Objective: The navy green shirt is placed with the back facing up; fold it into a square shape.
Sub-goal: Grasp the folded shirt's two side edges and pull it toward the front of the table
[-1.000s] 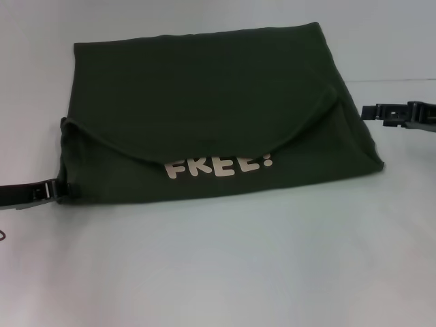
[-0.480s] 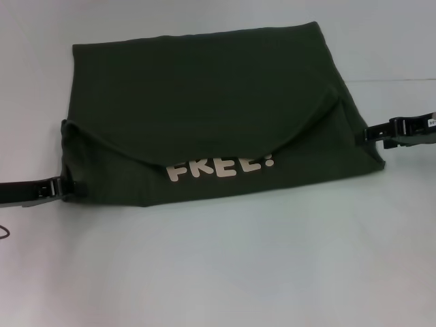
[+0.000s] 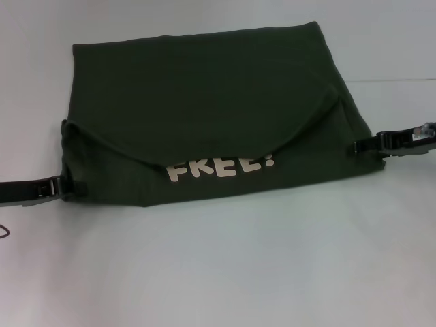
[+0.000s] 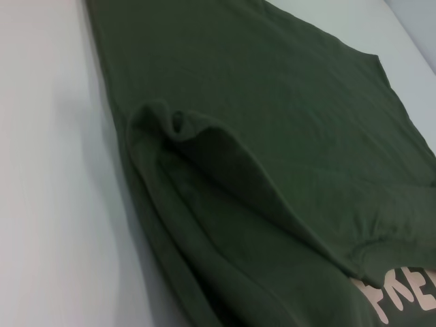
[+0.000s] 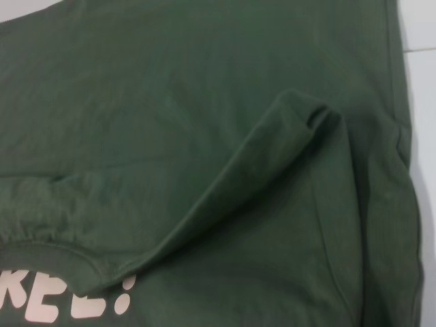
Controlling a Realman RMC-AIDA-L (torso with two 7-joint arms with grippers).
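Note:
The dark olive-green shirt lies folded on the white table, with a curved flap folded over its near part. Pale letters "FREE!" show below the flap. My left gripper lies low at the shirt's near left corner, touching the cloth. My right gripper is at the shirt's right edge, touching it. The left wrist view shows the shirt's layered left edge, and the right wrist view shows the shirt's flap and right edge. Neither wrist view shows its own gripper.
The white table stretches in front of the shirt and to both sides. A thin dark cable loop shows at the left edge.
My right gripper has come down and in from beside the shirt to touch its right edge. My left gripper has stayed at the shirt's left corner. The shirt has not moved.

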